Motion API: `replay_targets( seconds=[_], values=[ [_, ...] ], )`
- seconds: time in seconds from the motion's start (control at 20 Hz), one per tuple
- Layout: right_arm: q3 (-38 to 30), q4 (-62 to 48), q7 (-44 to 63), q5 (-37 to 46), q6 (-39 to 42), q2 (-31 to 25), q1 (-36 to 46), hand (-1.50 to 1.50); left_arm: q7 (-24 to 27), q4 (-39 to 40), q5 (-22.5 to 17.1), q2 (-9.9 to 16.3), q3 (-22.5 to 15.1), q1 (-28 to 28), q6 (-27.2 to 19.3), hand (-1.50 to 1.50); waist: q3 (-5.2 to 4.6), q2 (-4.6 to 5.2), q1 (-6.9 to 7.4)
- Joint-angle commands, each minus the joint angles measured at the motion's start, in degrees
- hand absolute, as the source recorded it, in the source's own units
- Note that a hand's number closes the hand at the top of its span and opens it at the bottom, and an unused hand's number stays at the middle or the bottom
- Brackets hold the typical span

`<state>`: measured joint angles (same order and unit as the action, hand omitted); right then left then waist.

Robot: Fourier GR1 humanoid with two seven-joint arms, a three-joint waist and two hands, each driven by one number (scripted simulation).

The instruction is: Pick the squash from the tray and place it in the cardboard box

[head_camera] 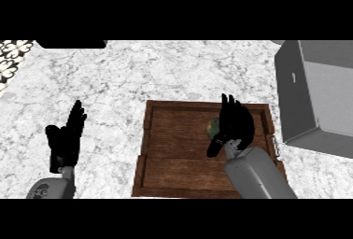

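Counter [138, 70] was white speckled marble, with a patterned strip at the far left edge; left hand [66, 137] sat at the left, fingers straight and up; squash [214, 127] lay in the wooden tray [172, 177], mostly hidden under the right hand [234, 126], whose fingers were straight and fanned apart over it; grey box [303, 84] stood open just right of the tray.
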<state>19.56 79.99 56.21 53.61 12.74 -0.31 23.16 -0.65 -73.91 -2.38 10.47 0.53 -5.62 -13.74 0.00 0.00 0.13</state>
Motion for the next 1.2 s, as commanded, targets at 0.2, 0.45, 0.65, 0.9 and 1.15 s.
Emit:
replay_targets(
  seconds=[0.2, 0.45, 0.65, 0.9, 1.15],
  values=[
    [2.80, -10.22, 2.91, -2.40, -7.05, 0.30, 5.79, -1.50, -1.56, -2.06, 1.84, -0.88, 0.02, 0.45, 0.45, 0.00, 0.01, 0.03, 0.41],
    [-0.61, -7.41, -2.78, 0.15, -4.69, 0.29, 0.99, -1.50, -3.92, -1.70, 0.17, 0.79, 3.50, -2.47, 2.92, 0.00, 0.00, -0.01, 0.02],
    [1.03, -13.71, -12.02, 1.92, -12.55, 0.28, 3.44, 1.50, -1.63, 2.67, 1.94, -0.90, 2.79, -4.69, 0.99, 0.00, 0.00, 0.17, 0.05],
    [-1.44, -16.36, -11.30, 5.32, -11.16, 0.21, 8.15, 1.50, 0.43, 1.71, 0.82, 0.13, 4.25, -1.77, 3.98, 0.00, -0.01, 0.04, 0.13],
    [11.79, 2.33, -34.24, -1.05, -3.61, -15.85, -14.65, 1.50, -1.57, -0.25, 0.40, 0.91, 4.79, 0.50, 2.77, 0.00, 0.04, -0.99, -2.98]
  ],
)
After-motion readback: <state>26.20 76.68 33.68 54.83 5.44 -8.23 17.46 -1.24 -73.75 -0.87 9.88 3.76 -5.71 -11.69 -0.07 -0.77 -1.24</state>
